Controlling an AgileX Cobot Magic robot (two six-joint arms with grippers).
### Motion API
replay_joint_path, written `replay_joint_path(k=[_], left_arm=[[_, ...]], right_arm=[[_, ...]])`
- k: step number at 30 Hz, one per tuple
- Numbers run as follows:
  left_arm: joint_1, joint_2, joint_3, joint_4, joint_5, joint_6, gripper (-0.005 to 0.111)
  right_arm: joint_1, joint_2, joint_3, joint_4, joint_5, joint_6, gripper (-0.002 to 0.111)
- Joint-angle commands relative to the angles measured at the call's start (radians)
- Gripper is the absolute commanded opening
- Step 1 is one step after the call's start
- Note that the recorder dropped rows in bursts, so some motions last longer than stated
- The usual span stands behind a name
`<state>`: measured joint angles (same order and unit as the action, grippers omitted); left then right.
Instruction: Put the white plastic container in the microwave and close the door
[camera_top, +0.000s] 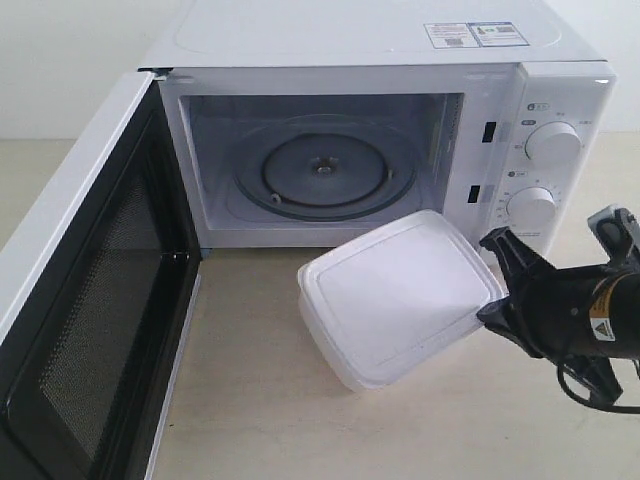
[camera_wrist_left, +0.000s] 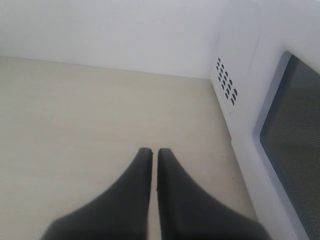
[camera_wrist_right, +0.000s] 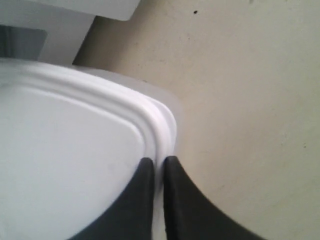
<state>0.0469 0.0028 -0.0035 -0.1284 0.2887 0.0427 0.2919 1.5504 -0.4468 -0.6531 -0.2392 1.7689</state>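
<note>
**Container pinched at its rim, in front of the open microwave**

The white plastic container (camera_top: 400, 300) is outside the microwave (camera_top: 560, 90), just in front of the open cavity and toward its right side. It is tilted, with the lid on and facing up and forward. I cannot tell if its low corner touches the counter (camera_top: 260, 400).

The right end effector (camera_top: 495, 305) pinches the rim at the container's right edge. In the right wrist view its two fingers (camera_wrist_right: 145, 200) are almost together, with only the thin lid edge between them.

Inside the cavity the glass turntable (camera_top: 325, 170) lies bare. The door (camera_top: 70, 200) is swung wide open to the left, its black inner face toward the cavity.

The left end effector (camera_wrist_left: 154, 152) is pressed together with nothing between the fingers. It is over bare counter, near the outer side of the door.
</note>
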Motion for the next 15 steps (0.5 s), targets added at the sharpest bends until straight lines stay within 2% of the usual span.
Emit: replay_joint_path(k=[1, 4, 7, 15], left_arm=[[0.002, -0.003, 0.004, 0.006, -0.001, 0.004, 0.004], [0.002, -0.003, 0.004, 0.006, -0.001, 0.004, 0.004], [0.002, -0.003, 0.004, 0.006, -0.001, 0.004, 0.004], [0.002, -0.003, 0.004, 0.006, -0.001, 0.004, 0.004]], right_arm=[[-0.004, -0.002, 0.004, -0.122, 0.020, -0.111, 0.000], [-0.004, -0.003, 0.004, -0.247, 0.005, -0.100, 0.000], [-0.004, -0.005, 0.004, -0.435, -0.098, -0.021, 0.000], [-0.004, -0.005, 0.004, -0.697, -0.134, 0.095, 0.000]])
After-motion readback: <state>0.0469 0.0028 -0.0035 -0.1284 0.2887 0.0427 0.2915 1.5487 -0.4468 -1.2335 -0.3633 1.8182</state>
